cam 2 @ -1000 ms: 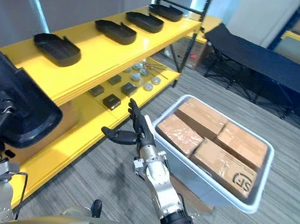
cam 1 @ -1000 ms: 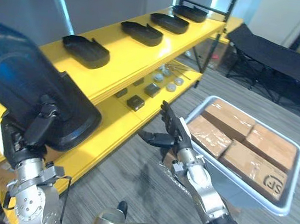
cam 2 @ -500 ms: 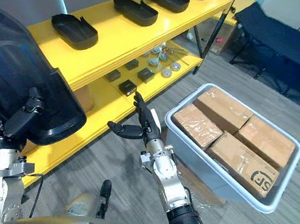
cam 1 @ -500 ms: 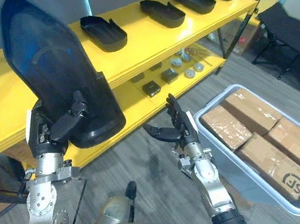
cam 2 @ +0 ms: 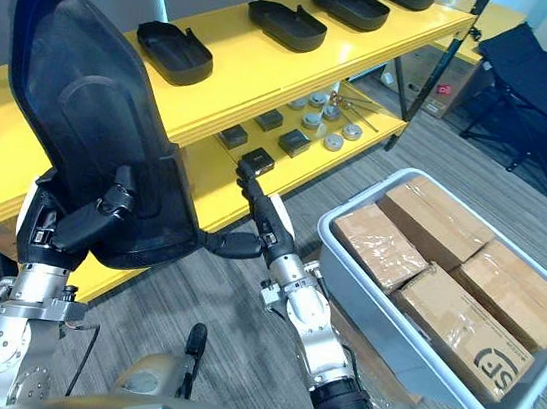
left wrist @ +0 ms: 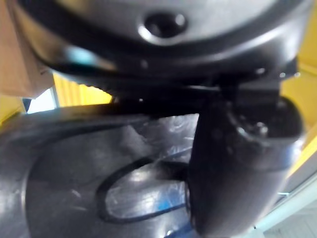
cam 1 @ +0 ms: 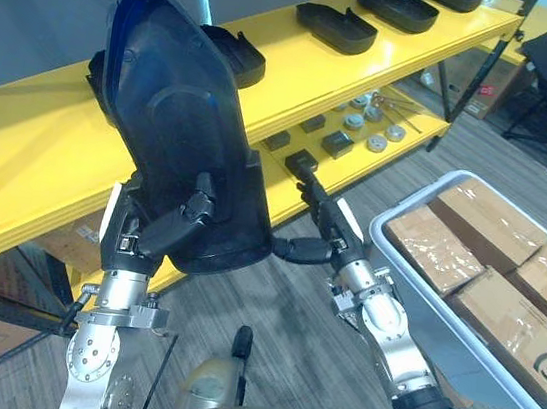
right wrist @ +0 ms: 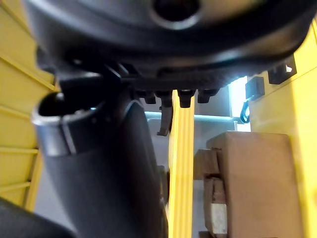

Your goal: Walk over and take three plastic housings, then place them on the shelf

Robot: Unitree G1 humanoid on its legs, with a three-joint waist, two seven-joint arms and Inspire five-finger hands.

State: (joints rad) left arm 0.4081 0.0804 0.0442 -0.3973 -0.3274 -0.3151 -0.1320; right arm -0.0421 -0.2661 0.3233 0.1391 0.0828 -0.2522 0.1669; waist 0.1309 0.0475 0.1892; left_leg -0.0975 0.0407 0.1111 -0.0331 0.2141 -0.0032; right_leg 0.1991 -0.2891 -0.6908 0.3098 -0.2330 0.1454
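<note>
with the left hand [cam 1: 163,235] clamped on the upright housing [cam 1: 181,142] before the shelf [cam 1: 38,153] and the right hand [cam 1: 328,234] straight-fingered beside it, tip it flat onto bare board, clear of the next housing [cam 1: 244,58].

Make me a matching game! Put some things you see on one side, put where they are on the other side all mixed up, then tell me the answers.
Things:
1. big black housing
2. cardboard boxes
3. small round parts

Places:
A. on the lower yellow shelf
B. held in the left hand
C. inside the grey bin

Pairs: 1-B, 2-C, 3-A
</note>
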